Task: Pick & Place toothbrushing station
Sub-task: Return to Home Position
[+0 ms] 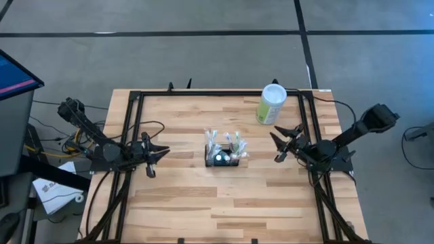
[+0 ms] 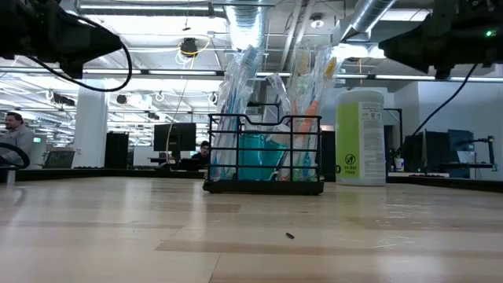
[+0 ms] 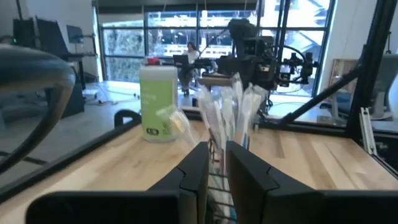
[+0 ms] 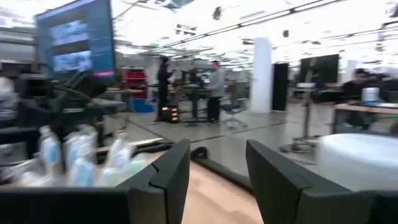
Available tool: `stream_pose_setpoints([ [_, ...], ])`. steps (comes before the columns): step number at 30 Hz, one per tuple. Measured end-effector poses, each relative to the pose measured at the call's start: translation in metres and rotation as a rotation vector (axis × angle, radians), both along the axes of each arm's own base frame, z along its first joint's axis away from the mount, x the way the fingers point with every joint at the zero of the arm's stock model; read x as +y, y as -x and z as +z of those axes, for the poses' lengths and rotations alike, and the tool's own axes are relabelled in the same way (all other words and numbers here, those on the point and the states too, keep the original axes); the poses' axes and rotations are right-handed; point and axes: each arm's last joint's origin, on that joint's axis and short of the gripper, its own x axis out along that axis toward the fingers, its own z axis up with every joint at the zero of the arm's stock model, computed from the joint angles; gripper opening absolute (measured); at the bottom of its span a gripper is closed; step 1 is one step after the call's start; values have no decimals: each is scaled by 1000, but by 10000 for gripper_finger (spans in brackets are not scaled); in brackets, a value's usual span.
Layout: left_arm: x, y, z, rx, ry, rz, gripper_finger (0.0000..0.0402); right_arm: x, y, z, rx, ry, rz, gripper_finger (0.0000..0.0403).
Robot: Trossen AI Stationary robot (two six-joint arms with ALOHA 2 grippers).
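Note:
The toothbrushing station (image 1: pixel 224 157) is a small black wire caddy that stands on its base on the wooden table's middle. Several wrapped toothbrushes (image 2: pixel 267 86) stand upright in it. It also shows in the low view (image 2: pixel 263 161) and the left wrist view (image 3: pixel 217 180). My left gripper (image 1: pixel 167 153) is to its left, apart from it, pointing at it; its fingers (image 3: pixel 199 162) are slightly open and hold nothing. My right gripper (image 1: pixel 274 146) is to its right, apart from it, open and empty (image 4: pixel 217 162). Both are raised off the table.
A pale-green cylindrical canister (image 1: pixel 272 104) with a white lid stands at the table's far right, beyond my right gripper; it shows in the low view (image 2: pixel 361 137) too. A black frame (image 1: pixel 133 115) runs along the table's left, far and right sides. People show in the room behind.

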Motion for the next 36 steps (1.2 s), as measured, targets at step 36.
stream_pose_setpoints([
  [36, 20, 21, 17, -14, -171, 150, 49, -19, 65, 40, -4, -307, -188, 144],
])
